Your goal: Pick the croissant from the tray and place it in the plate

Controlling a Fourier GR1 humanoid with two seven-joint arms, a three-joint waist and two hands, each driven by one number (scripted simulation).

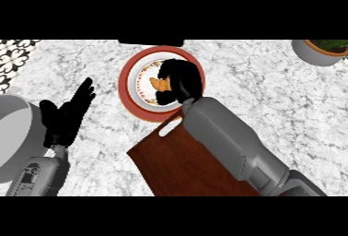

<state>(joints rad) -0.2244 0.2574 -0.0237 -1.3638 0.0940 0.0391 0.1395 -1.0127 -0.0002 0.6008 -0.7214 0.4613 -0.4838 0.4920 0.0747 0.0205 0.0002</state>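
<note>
The round plate [129,80] with a red rim and white centre lies at the counter's upper middle. My right hand [180,80] hangs over the plate's middle, fingers curled around the orange-brown croissant [159,84], of which only a small piece shows at the hand's left side. The dark wooden tray [176,161] with a cut-out handle sits just below the plate, partly under my right forearm. My left hand [65,117] rests at the left, fingers straight and pointing up, holding nothing.
A grey pot or pan [14,129] fills the left edge beside my left hand. A grey planter with greenery [323,50] stands at the upper right corner. A dark object [151,43] sits at the top edge behind the plate.
</note>
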